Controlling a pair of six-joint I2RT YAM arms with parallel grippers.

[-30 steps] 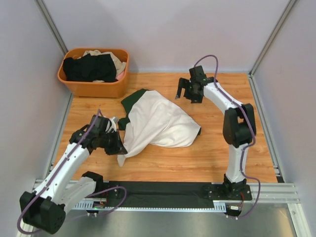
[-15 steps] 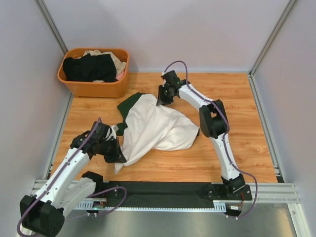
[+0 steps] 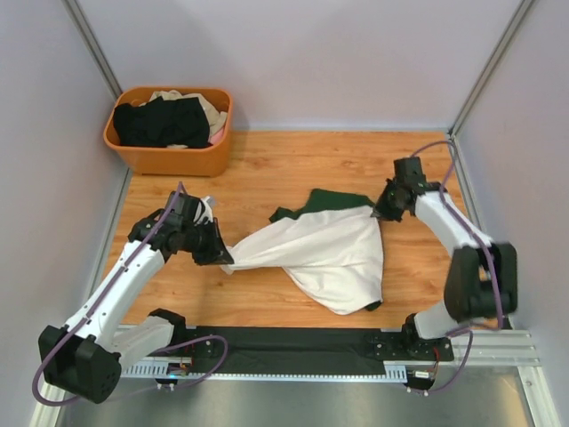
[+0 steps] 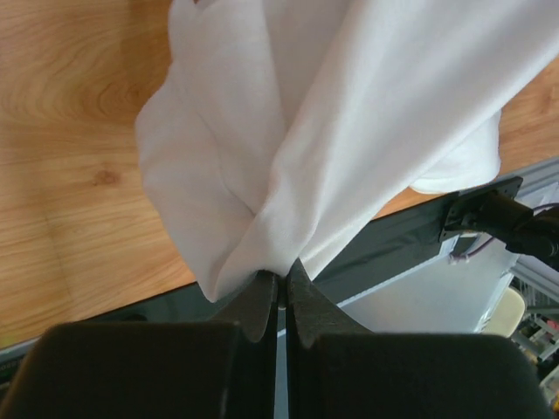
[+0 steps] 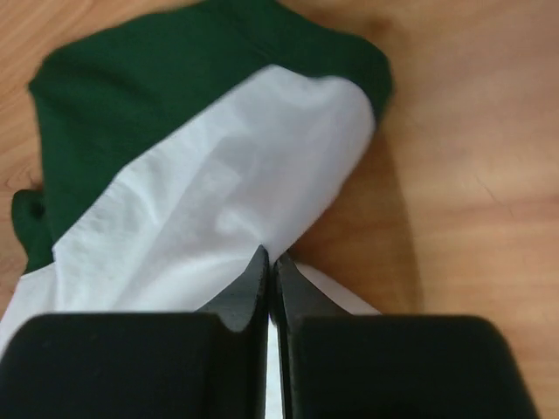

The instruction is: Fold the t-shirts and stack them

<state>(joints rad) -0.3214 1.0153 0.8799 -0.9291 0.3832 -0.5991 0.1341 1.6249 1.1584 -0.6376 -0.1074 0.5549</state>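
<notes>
Sagging in a twist to the right of the basket (image 3: 169, 160), the white shirt (image 3: 331, 253) is pinched at opposite edges by the left gripper (image 3: 220, 255) and right gripper (image 3: 381, 212), both clamped tight on cloth; it looks light and limp, probably best held at the hem corners.

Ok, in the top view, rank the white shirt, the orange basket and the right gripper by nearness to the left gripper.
1. White shirt: pinched in the left gripper's fingers.
2. Orange basket: far-left corner.
3. Right gripper: over on the right.
</notes>
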